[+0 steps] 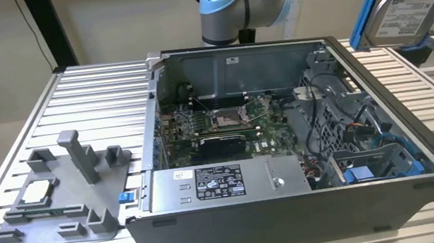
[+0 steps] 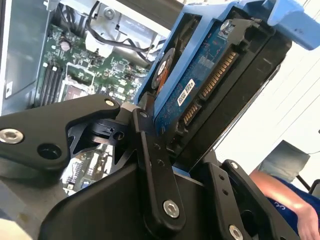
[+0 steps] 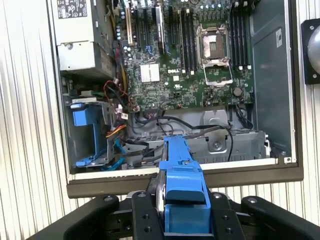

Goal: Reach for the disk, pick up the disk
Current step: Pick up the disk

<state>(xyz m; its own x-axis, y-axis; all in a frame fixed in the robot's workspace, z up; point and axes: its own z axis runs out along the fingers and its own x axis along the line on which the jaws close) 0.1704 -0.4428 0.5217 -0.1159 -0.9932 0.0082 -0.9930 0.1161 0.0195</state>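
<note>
fingers (image 3: 150, 220) clamping disk (image 3: 182, 185), slatted table (image 1: 87, 92)

The disk (image 1: 405, 2) hangs in open air above the computer case (image 1: 289, 210), nothing touching it.

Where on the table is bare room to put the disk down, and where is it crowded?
Bare slatted table lies behind the grey fixture, at the exterior view's left of the computer case. Inside the case it is crowded with boards and cables. The hand holds the disk above the case's right.
</note>
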